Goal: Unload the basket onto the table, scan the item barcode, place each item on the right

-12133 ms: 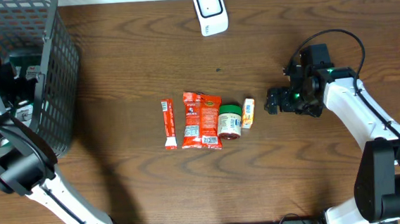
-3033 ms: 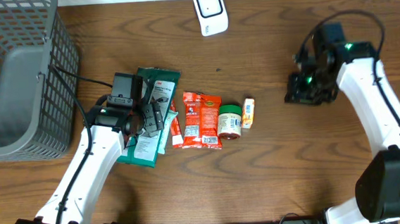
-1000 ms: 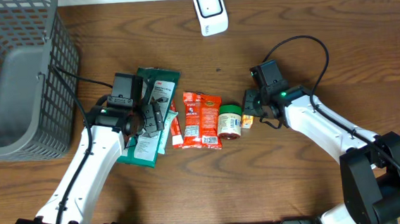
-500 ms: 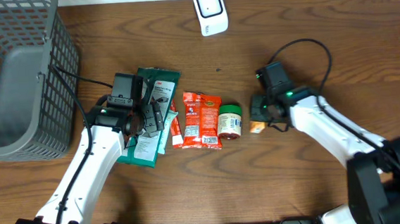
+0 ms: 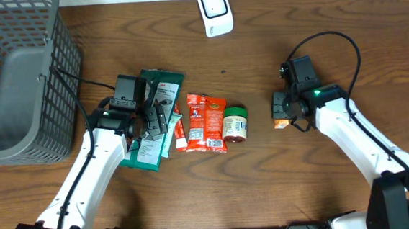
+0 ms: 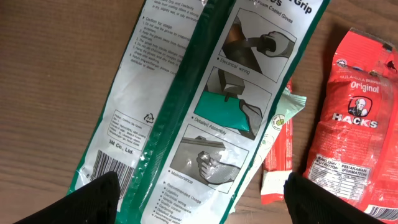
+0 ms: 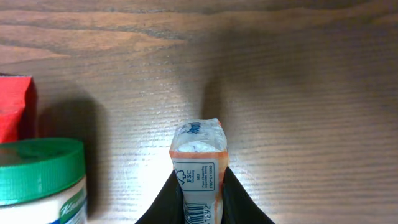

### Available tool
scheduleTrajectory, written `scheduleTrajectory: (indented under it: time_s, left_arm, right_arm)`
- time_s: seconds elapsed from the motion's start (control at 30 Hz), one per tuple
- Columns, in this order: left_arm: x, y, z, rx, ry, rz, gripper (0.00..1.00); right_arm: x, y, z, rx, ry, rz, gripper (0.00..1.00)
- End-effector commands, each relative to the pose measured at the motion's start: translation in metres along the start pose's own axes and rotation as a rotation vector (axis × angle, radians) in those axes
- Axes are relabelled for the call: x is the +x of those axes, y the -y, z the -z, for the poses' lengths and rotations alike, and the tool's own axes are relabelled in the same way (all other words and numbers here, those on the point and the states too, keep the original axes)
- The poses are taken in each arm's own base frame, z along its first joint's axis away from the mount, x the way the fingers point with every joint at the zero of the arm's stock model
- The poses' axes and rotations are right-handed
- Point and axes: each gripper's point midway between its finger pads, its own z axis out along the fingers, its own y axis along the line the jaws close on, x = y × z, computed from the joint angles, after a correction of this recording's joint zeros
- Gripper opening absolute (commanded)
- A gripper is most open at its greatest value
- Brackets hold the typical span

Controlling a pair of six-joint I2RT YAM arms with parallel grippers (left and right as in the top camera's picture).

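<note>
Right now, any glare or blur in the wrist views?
Right wrist: bright sheen on the table left of the small packet, dark shadow next to the jar, packet print legible. Left wrist: green package slightly glossy, text sharp.

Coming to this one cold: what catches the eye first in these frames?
First, the right gripper, shut on a small orange-and-white packet, just right of the row of goods at mid-table. Next, the left gripper hovers open over a green-and-white 3M packet at the row's left end. The white scanner sits at the table's far edge, and the grey basket in its far left corner.
</note>
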Motion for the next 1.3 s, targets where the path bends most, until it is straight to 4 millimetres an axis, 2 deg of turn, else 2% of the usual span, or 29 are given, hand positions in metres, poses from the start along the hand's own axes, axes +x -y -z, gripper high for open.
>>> scheduleTrajectory:
  time_s: [0.0, 0.1, 0.13, 0.17, 0.33, 0.47, 0.5, 0.57, 0.63, 0.67, 0.7, 0.83, 1.0, 1.13, 1.27]
  left_arm:
    - [0.004, -0.003, -0.003, -0.010, -0.011, -0.002, 0.85]
    - [0.004, -0.003, -0.003, -0.010, -0.011, -0.002, 0.85]
    - [0.004, -0.002, -0.003, -0.010, -0.011, -0.002, 0.85]
    - [0.004, -0.003, -0.003, -0.010, -0.011, -0.002, 0.85]
    - [0.004, -0.003, -0.003, -0.010, -0.011, -0.002, 0.85]
    - [0.004, -0.003, -0.003, -0.010, -0.012, -0.002, 0.85]
    - [0.004, -0.003, -0.003, -0.010, -0.011, -0.002, 0.85]
    - [0.004, -0.003, -0.003, -0.010, -0.012, -0.002, 0.85]
    - [0.004, -0.003, -0.003, -0.010, -0.012, -0.002, 0.85]
    - [0.004, -0.003, -0.003, -0.010, -0.012, -0.002, 0.85]
    - [0.004, -0.003, -0.003, -0.010, -0.011, -0.002, 0.85]
    - [0.004, -0.003, -0.003, -0.010, -0.012, -0.002, 0.85]
    - [0.004, -0.002, -0.003, -0.010, -0.012, -0.002, 0.85]
    - [0.004, -0.003, -0.003, -0.010, -0.011, -0.002, 0.85]
    - [0.004, -0.003, -0.003, -0.010, -0.011, -0.002, 0.85]
  right_arm:
    - [0.003, 0.001, -0.015, 0.020, -0.035, 0.029, 0.15]
    - [0.009, 0.001, -0.025, 0.020, -0.068, 0.030, 0.28]
    - [0.010, 0.000, -0.026, 0.017, -0.073, 0.030, 0.35]
    - [0.011, -0.001, -0.026, 0.013, -0.077, 0.030, 0.49]
    - [0.004, -0.002, -0.021, 0.003, -0.058, 0.026, 0.61]
    - [-0.018, -0.009, 0.009, -0.053, -0.023, 0.011, 0.67]
    - [-0.028, -0.015, 0.027, -0.104, -0.015, 0.020, 0.66]
    - [-0.034, -0.015, 0.045, -0.126, -0.014, 0.016, 0.59]
    - [-0.037, -0.008, 0.059, -0.115, -0.019, -0.004, 0.37]
    - [-0.037, -0.004, 0.062, -0.110, -0.024, -0.013, 0.17]
    - [-0.036, 0.001, 0.063, -0.103, -0.032, -0.027, 0.04]
    - [-0.026, 0.022, 0.057, -0.072, -0.080, -0.076, 0.01]
    - [-0.003, 0.046, 0.038, -0.037, -0.153, -0.137, 0.01]
    - [0.018, 0.050, 0.018, -0.034, -0.189, -0.146, 0.01]
    - [0.036, 0.043, -0.001, -0.070, -0.200, -0.138, 0.01]
